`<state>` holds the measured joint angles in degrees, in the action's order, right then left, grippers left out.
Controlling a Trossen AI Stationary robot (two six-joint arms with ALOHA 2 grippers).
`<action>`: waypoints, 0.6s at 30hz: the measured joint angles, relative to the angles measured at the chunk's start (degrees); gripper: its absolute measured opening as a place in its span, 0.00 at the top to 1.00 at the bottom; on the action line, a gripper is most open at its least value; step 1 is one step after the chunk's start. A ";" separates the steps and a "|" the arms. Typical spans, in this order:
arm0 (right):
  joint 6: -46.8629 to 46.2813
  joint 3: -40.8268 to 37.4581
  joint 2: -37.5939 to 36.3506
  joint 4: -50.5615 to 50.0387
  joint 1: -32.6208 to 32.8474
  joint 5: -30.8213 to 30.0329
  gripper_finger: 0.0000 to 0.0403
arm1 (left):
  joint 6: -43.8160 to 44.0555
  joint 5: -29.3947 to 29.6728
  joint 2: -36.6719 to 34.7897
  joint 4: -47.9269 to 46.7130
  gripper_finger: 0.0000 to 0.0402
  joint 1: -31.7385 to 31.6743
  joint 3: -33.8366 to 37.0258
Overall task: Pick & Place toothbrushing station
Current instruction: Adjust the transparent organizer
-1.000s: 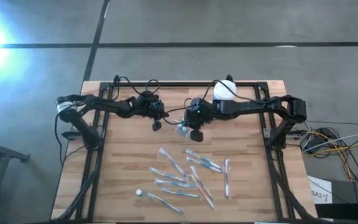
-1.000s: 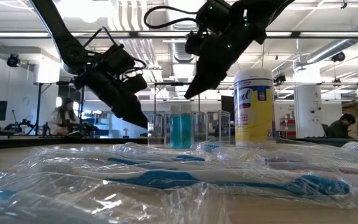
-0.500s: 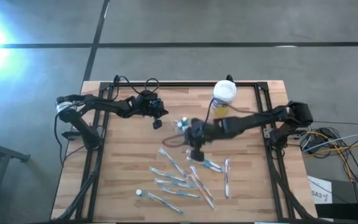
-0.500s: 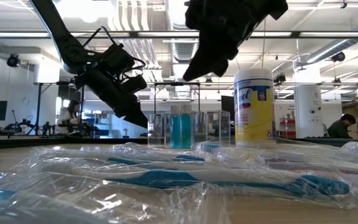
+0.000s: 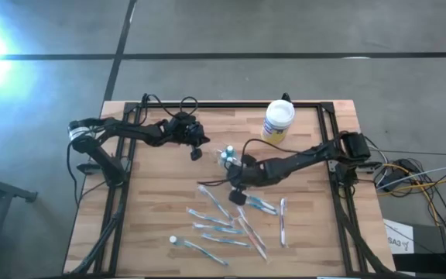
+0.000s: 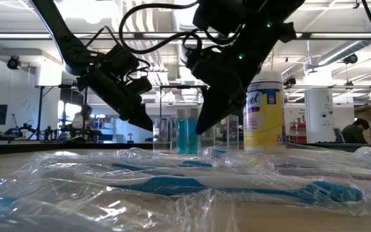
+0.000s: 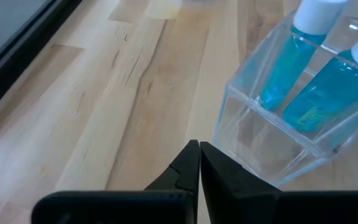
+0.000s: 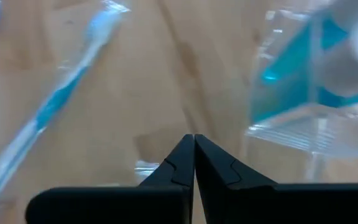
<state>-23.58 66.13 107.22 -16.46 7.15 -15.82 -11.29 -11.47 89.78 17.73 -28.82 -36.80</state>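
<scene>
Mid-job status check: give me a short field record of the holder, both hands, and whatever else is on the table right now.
holder: clear toothbrushing station standing on the table, mid-table, blue tubes with white caps inside; nothing grips it
left hand: left hand beside the holder, fingers shut, empty
right hand: right hand on the near side of the holder, over the wrapped toothbrushes, fingers shut, empty
toothbrushes: wrapped toothbrushes scattered on the near half of the table
canister: white-lidded canister at the far edge, upright
table: wooden table
</scene>
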 joint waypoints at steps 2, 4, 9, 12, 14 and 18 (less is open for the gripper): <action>-1.78 0.02 -0.10 -1.80 -0.03 -2.17 0.98 | 0.32 -0.02 0.00 -0.38 0.96 0.00 0.00; -3.09 -0.04 -0.22 -4.15 0.02 -4.47 0.98 | 0.50 -0.04 0.00 -0.74 0.96 0.01 0.00; -5.22 -0.10 -0.42 -7.18 0.04 -7.94 0.98 | 0.74 -1.29 -0.02 -1.15 0.97 0.18 0.05; -5.47 -0.65 -0.50 -7.16 -0.16 -8.92 0.98 | 0.85 -2.09 -0.02 -1.65 0.96 0.42 0.09; -5.90 -1.18 -0.50 -7.26 -0.36 -9.04 0.98 | 0.85 -2.86 -0.02 -2.03 0.96 0.64 0.09; -6.55 -3.10 -0.48 -7.33 -1.30 -9.77 0.98 | 0.85 -2.95 -0.02 -2.07 0.95 1.46 0.09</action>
<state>-30.13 63.02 106.74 -23.79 5.84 -25.59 -10.44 -14.41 89.76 15.66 -27.36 -36.71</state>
